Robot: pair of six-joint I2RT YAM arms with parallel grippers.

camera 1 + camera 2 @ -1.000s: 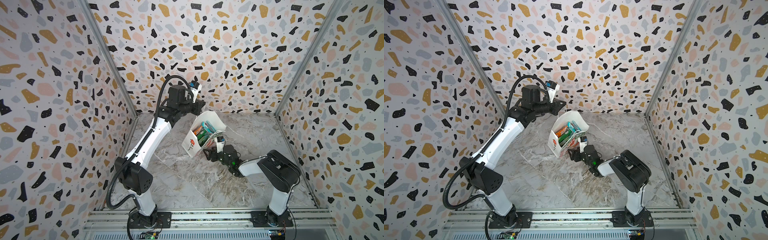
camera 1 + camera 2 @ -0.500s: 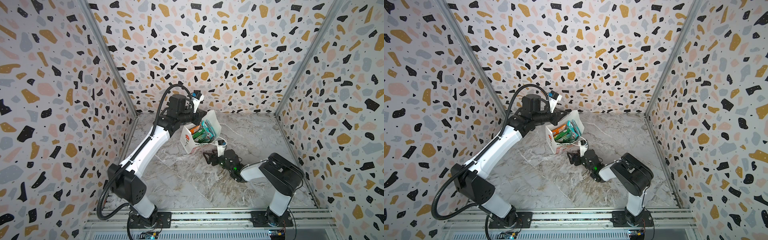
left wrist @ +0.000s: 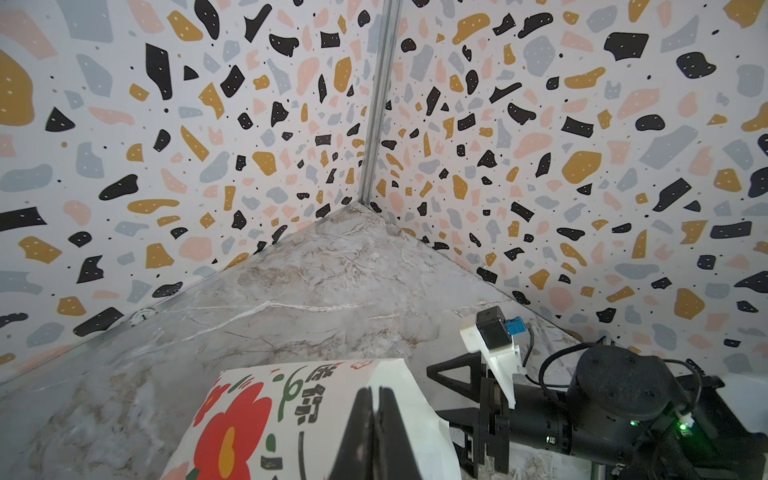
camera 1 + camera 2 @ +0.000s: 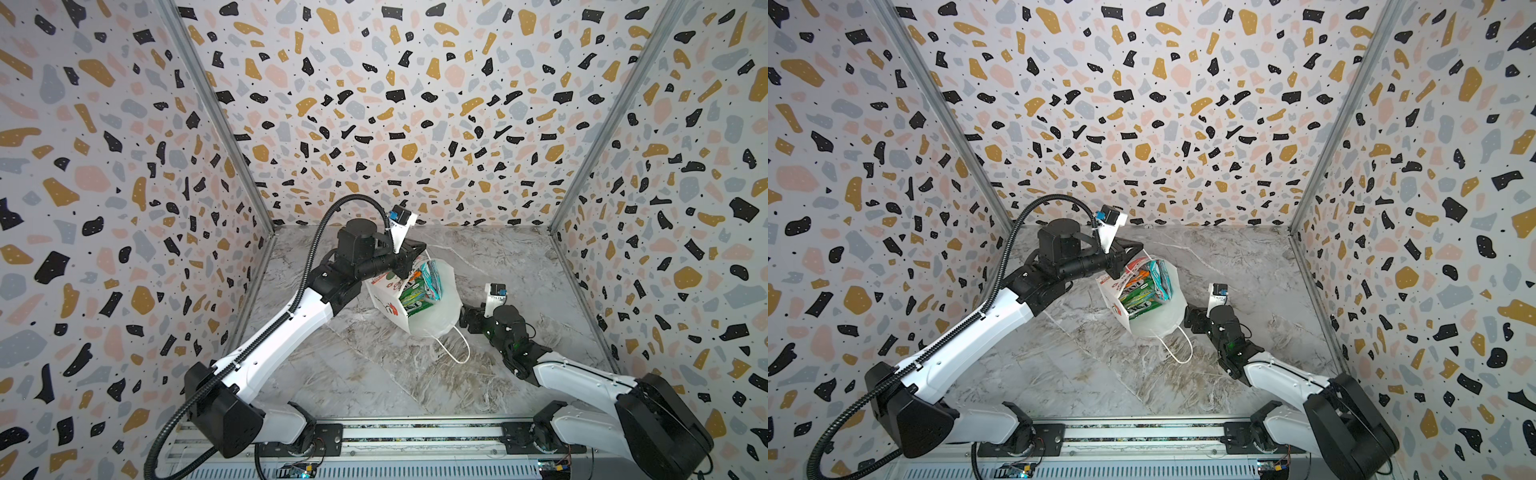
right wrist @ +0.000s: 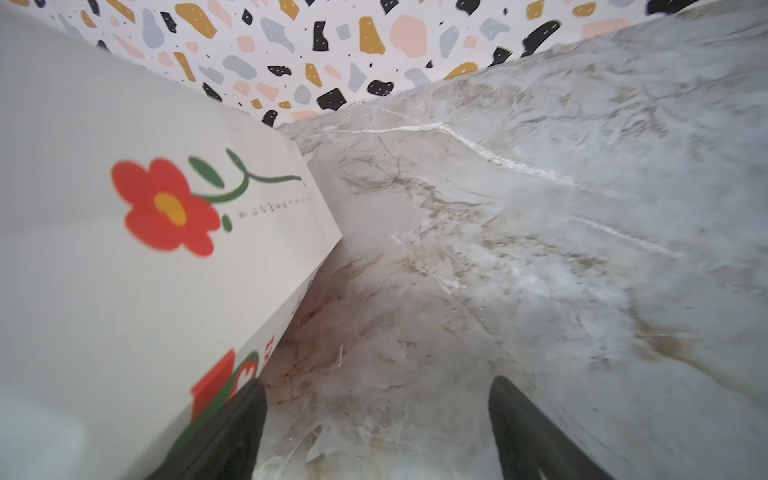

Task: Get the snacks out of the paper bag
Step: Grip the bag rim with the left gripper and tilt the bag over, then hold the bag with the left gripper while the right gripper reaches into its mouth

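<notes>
Your left tool (image 3: 374, 399) is pressed together on a white cord handle above the upper rim of the paper bag (image 4: 442, 309), whose flowered broad side shows just under the fingers in the left wrist view. The bag sits tilted near the middle of the desk (image 4: 374, 374), mouth turned up and open in both top views. The snacks (image 4: 417, 286) are all inside it: green, orange and teal pouches packed together. One white cord handle (image 4: 455, 349) trails from the lower rim onto the desk. Your right tool (image 5: 376, 384) is spread wide with nothing between the fingers, low over the desk. One finger (image 5: 232, 428) is just beside the bag's narrow flower side; whether it touches, you cannot tell.
</notes>
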